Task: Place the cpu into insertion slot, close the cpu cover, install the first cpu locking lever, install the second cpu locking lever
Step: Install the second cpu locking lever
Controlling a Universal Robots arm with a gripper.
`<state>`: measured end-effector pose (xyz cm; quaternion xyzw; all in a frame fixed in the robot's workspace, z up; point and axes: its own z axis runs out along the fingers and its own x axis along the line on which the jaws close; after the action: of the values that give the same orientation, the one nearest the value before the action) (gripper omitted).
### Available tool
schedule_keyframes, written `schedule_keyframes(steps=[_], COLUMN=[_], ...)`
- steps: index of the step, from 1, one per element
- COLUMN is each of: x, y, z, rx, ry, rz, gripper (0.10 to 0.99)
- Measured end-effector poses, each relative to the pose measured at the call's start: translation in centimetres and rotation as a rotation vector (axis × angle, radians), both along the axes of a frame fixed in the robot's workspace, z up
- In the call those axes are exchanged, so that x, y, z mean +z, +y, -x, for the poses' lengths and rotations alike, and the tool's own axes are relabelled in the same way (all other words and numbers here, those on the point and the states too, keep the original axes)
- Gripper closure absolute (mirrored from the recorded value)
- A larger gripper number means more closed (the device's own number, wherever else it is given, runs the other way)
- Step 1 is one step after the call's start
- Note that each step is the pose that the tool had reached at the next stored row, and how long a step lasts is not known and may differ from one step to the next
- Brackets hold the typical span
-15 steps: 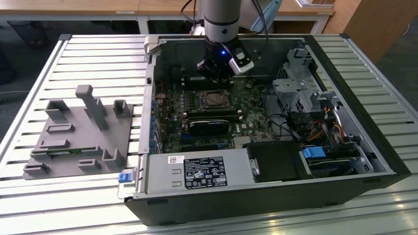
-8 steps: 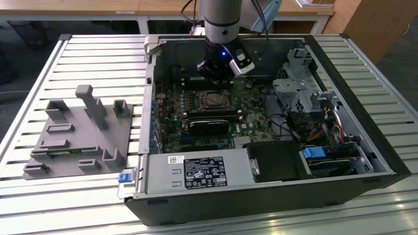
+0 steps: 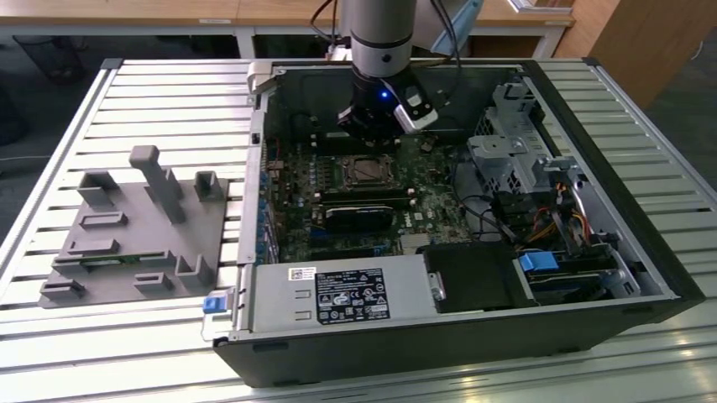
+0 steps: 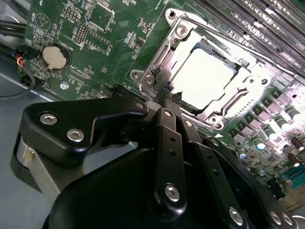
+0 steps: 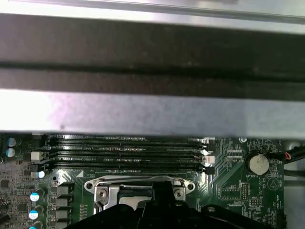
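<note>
Black gripper (image 4: 167,98) fills the foreground of the second wrist view, fingertips pinched together at the socket's edge, grasping nothing I can see. Beyond them the cpu (image 4: 202,76) sits in the insertion slot (image 4: 248,71), cpu cover (image 4: 178,33) seemingly down around it. Judged: chip placed, cover closed. Lever positions hard to make out; near corner hidden by fingers.

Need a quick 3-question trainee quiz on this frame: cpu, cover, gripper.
1. True or false: the cpu lies in the insertion slot.
2. In the second wrist view, the cpu cover is: A) down around the chip, B) standing upright, C) lying off the board.
3. Fill in: the gripper tips sit at the socket's ____.

Key: 1 true; 2 A; 3 edge, by the small bracket at the frame's corner.
</note>
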<state>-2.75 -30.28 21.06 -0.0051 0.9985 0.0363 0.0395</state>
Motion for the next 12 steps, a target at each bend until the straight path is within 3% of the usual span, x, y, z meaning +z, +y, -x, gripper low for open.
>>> schedule_keyframes(steps=[4,9,12], x=[0.45,2.1,2.47], y=[-0.06,-0.06,-0.14], z=[0.0,0.0,-0.01], rx=[0.0,0.0,0.0], ry=[0.0001,0.0016,0.0032], rz=[-0.001,-0.001,-0.001], gripper=[0.98,0.98,0.98])
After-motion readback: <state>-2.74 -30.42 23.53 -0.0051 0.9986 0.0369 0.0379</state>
